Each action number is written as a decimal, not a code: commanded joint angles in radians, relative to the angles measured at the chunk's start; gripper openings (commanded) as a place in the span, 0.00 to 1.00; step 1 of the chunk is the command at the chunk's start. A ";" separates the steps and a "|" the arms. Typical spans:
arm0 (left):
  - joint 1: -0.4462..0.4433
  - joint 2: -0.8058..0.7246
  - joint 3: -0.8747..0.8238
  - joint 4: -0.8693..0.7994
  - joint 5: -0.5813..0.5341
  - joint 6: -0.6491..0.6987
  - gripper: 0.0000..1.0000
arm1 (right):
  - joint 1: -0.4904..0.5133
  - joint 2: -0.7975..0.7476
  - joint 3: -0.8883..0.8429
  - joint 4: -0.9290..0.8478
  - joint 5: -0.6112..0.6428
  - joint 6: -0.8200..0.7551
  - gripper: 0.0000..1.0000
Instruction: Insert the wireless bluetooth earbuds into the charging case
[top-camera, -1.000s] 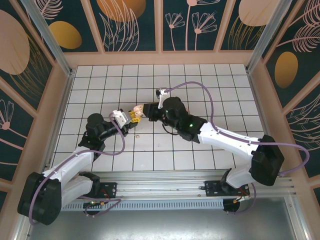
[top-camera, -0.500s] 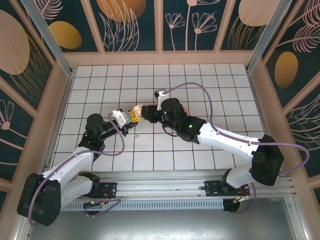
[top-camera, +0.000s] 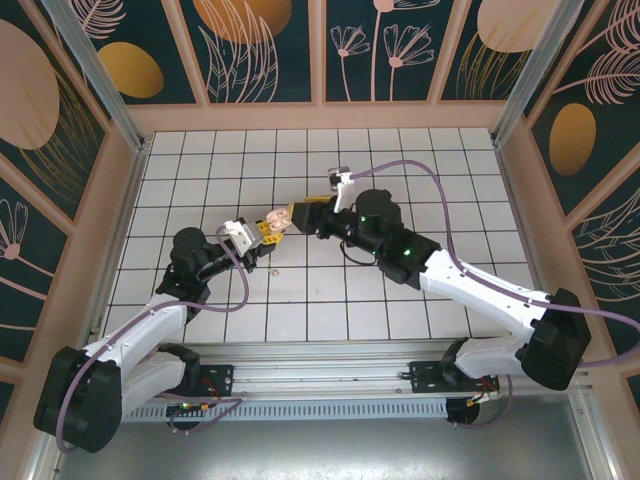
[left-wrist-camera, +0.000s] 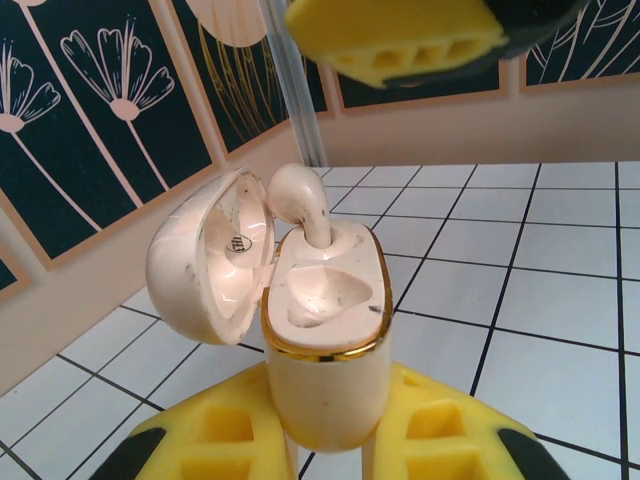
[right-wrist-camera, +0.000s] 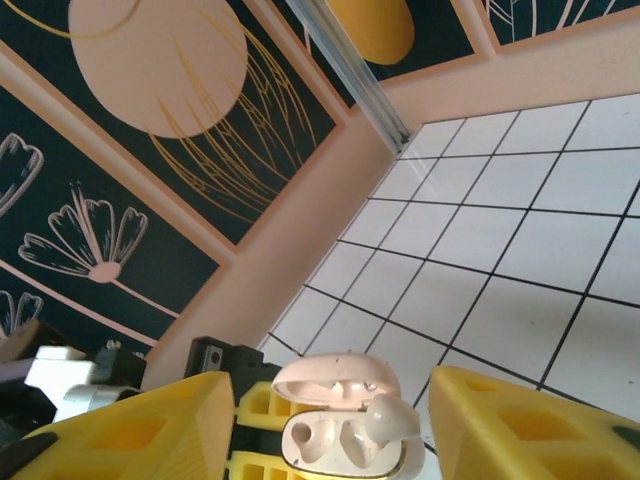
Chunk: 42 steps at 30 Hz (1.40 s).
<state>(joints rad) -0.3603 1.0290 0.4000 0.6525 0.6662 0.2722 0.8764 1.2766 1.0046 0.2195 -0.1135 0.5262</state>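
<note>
My left gripper (top-camera: 262, 232) is shut on the cream, gold-rimmed charging case (left-wrist-camera: 325, 330), holding it upright above the tiles with its lid (left-wrist-camera: 205, 255) swung open. One cream earbud (left-wrist-camera: 300, 195) stands in the case's far socket, and the near socket is bare. In the right wrist view the same earbud (right-wrist-camera: 393, 420) pokes out of the case (right-wrist-camera: 345, 445). My right gripper (top-camera: 303, 216) is open just right of the case, its yellow fingers (right-wrist-camera: 520, 425) wide apart and touching nothing. A tiny pinkish earbud (top-camera: 276, 270) lies on a tile in front of the case.
The white tiled floor (top-camera: 400, 160) is fenced by a low wooden wall (top-camera: 320, 115) with dark flowered panels. A metal post (left-wrist-camera: 295, 90) stands in the far corner. Both arms meet near the middle of the floor.
My right gripper has opened and risen a little, still close to the case, leaving the cream earbud in it. My left gripper has kept the case still.
</note>
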 joint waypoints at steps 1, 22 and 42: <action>-0.004 -0.007 0.003 0.043 0.018 -0.004 0.07 | -0.062 -0.001 0.000 0.037 -0.153 0.068 0.48; -0.005 0.002 0.005 0.052 0.023 -0.009 0.07 | -0.135 0.148 0.037 0.091 -0.428 0.182 0.29; -0.004 0.003 0.011 0.042 0.011 -0.010 0.07 | -0.119 0.098 -0.026 0.060 -0.439 0.211 0.18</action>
<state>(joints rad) -0.3611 1.0313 0.4000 0.6521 0.6712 0.2718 0.7422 1.4059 0.9962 0.2733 -0.5255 0.7216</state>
